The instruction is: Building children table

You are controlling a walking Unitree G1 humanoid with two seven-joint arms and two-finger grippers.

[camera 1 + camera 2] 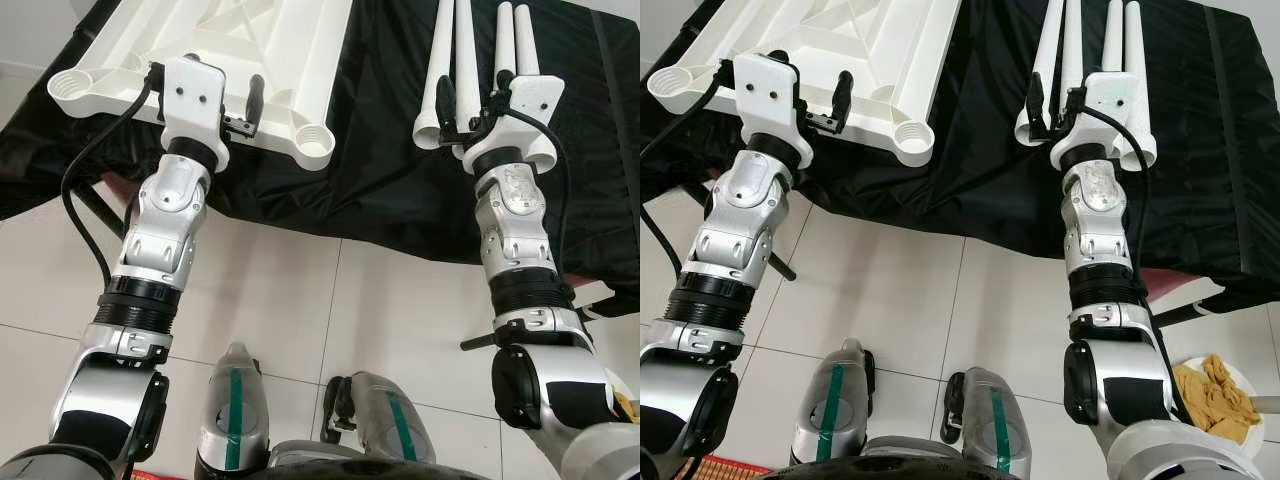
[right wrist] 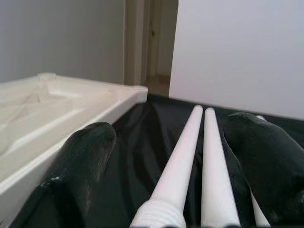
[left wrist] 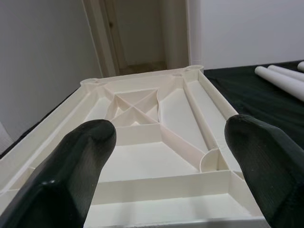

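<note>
The white plastic tabletop (image 1: 230, 40) lies upside down on a black cloth, its ribs and corner leg sockets (image 1: 315, 145) facing up. My left gripper (image 3: 168, 137) hovers open at the tabletop's near edge, with nothing between its fingers (image 3: 80, 156). To the right, several white table legs (image 1: 462, 50) lie side by side on the cloth, threaded ends toward me. Over those near ends my right gripper (image 2: 173, 133) stands open, and two legs (image 2: 190, 137) run between its fingers without being held.
The black cloth (image 1: 380, 180) drapes over a low surface whose front edge is just before me. Pale tiled floor (image 1: 300, 300) lies below, with my own legs (image 1: 230, 410) on it. A plate of yellowish stuff (image 1: 1215, 395) sits on the floor at right. A doorway (image 3: 142, 33) stands beyond.
</note>
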